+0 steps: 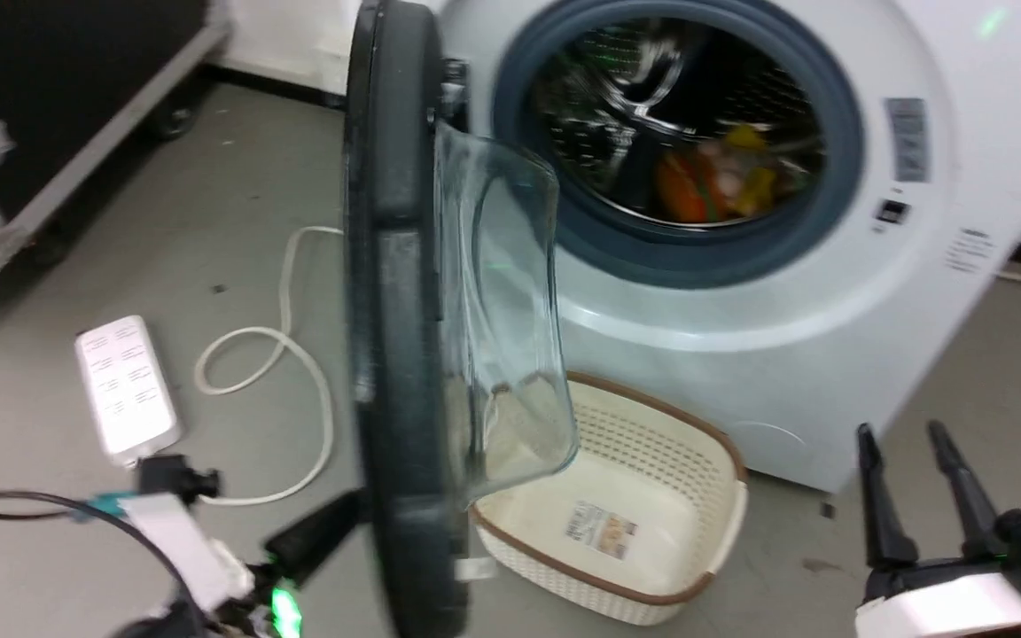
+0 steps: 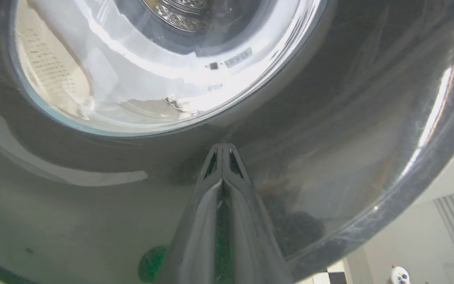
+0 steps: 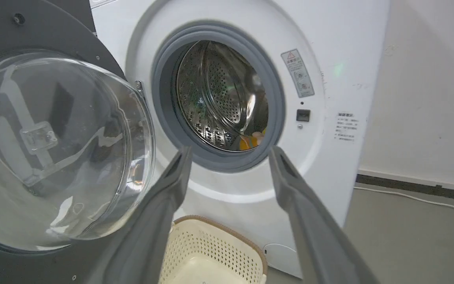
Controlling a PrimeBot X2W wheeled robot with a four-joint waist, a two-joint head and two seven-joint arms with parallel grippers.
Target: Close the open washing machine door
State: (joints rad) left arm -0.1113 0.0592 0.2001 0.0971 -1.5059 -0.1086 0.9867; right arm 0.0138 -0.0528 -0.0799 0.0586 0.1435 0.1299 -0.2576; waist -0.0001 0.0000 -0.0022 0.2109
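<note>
Now the washing machine door (image 1: 395, 310) stands open, edge-on to the head cam, hinged at the left of the washing machine (image 1: 741, 354), w/ a cream basket (image 1: 652, 443) on the floor just below its glass. Left hand (image 2: 223, 146) is closed, fingers together, tips against the door's dark outer face; right hand (image 1: 900, 432) is open & empty, low right, well apart from the door

washing machine door (image 1: 391, 266) top cropped, colourful drum contents (image 1: 710, 182) blurred

Head looks down — wrists face the door (image 3: 53, 150).
</note>
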